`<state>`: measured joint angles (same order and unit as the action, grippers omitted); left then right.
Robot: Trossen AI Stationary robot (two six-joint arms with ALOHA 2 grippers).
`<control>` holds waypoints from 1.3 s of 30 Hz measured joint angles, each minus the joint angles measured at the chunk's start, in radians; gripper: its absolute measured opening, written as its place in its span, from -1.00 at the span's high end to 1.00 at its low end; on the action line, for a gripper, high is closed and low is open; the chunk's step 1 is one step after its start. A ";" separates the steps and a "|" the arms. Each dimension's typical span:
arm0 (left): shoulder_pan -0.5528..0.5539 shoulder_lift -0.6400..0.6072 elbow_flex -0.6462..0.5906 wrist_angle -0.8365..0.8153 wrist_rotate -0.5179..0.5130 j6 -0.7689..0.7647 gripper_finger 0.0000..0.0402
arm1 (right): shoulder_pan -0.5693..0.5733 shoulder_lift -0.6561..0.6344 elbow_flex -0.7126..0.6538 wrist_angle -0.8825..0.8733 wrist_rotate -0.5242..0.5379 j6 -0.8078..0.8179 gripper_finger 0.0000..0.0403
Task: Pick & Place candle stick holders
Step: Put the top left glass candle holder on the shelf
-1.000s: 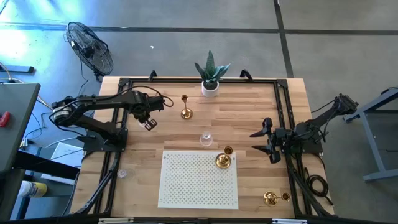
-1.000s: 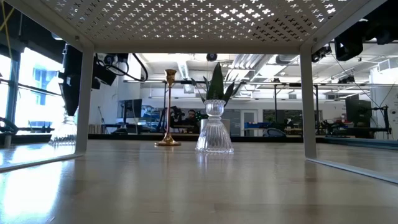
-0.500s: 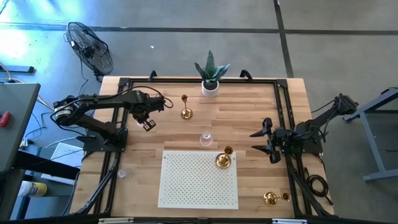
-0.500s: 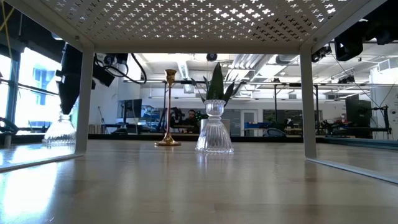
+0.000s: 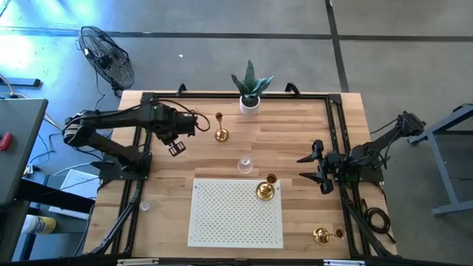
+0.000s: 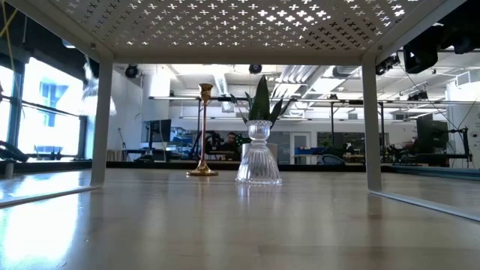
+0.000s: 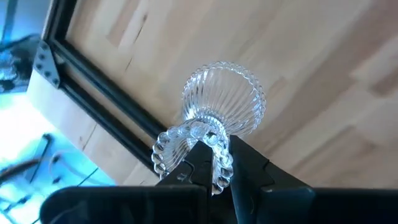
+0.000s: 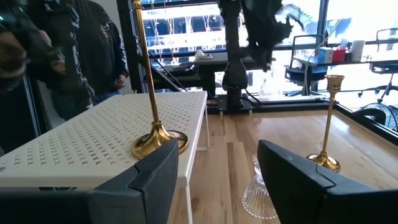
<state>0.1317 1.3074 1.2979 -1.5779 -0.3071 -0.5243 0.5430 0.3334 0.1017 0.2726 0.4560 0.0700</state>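
My left gripper hangs over the table's left part, shut on a clear glass candle stick holder, which is clear of the wood. My right gripper waits open at the right, pointing level, its fingers apart with nothing between them. A gold holder and a clear one stand on their bases on the table. Another gold one stands on the white perforated stand. A third gold holder stands near the front right. A further clear one sits at the left edge. My left gripper holds the glass holder by the beaded rim of its cup, pinched between the two fingers, with one finger seemingly inside the cup and the other outside. The fingers point steeply down from above. The holder hangs below them, ribbed base downward, lifted clear.
A white pot with a green plant stands at the far edge. Black rails frame the table. In the low view, the stand's legs rise on both sides. Bare wood lies between the left gripper and the stand.
My left gripper has risen with the clear glass holder. The holder stood low by the table a second ago and is now lifted well clear, higher up at the low view's left side. The gripper has stayed shut. My right arm has kept still.
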 joint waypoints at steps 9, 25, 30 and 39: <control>-0.214 0.002 0.262 0.009 0.049 -0.030 0.89 | 0.000 0.000 0.000 -0.005 -0.006 0.000 -0.05; -0.532 0.058 0.366 0.245 0.066 -0.001 0.89 | 0.000 0.000 0.000 -0.006 0.007 0.000 -0.05; -0.572 0.115 0.366 0.296 0.112 0.029 0.89 | 0.000 0.000 0.000 -0.004 0.005 0.001 -0.06; -0.604 0.179 0.366 0.311 0.145 0.022 0.89 | 0.000 0.000 0.000 -0.005 0.005 0.001 -0.06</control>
<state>-0.4723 1.4864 1.6638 -1.2666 -0.1619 -0.5019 0.5430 0.3332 0.1017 0.2672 0.4610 0.0711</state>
